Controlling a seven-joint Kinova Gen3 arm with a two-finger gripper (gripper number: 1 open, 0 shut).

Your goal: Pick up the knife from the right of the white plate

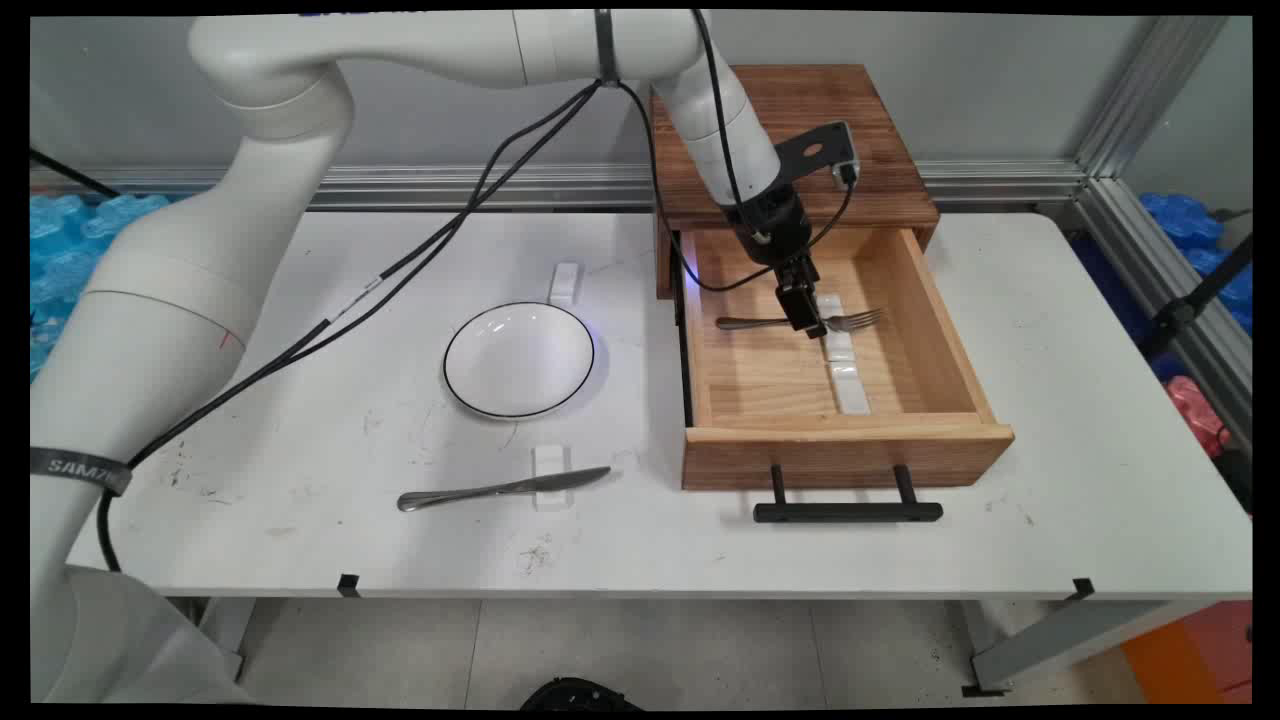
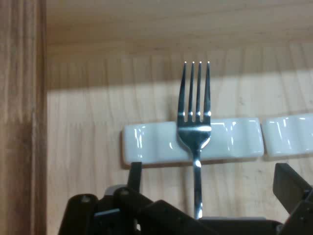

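**Steel fork (image 1: 750, 323) in the drawer, straddled by the black two-finger gripper (image 1: 808, 325)**

Down inside the pulled-out light wooden drawer (image 1: 845, 455), low over the silver steel fork. Fingers parted, one on each side of the handle, neither visibly touching it; nothing clamped.

In the hand view: fork (image 2: 195, 132) dead centre, handle running up between the fingers (image 2: 135, 169) of the gripper (image 2: 209, 169), tines pointing away from the hand. Neck resting on a small white ceramic cutlery rest (image 2: 146, 144); a second rest of the same kind (image 2: 288, 139) just beside it.

In the main view: fork lying flat, long axis across the drawer, handle end toward the picture's left, tines toward the right. Gripper directly above the handle, close to the neck, finger line set square to that axis. Row of white rests (image 1: 840, 365) running from the fork toward the drawer front, crosswise to it.

Behind the drawer, its dark wooden cabinet (image 1: 800, 130). Well apart on the white tabletop (image 1: 1080, 400), left of the drawer: a round white plate with a thin black rim (image 1: 518, 358), a lone white rest (image 1: 565, 283) behind it, and, nearer the camera, a silver table knife (image 1: 480, 492) propped on another white rest (image 1: 550, 470).
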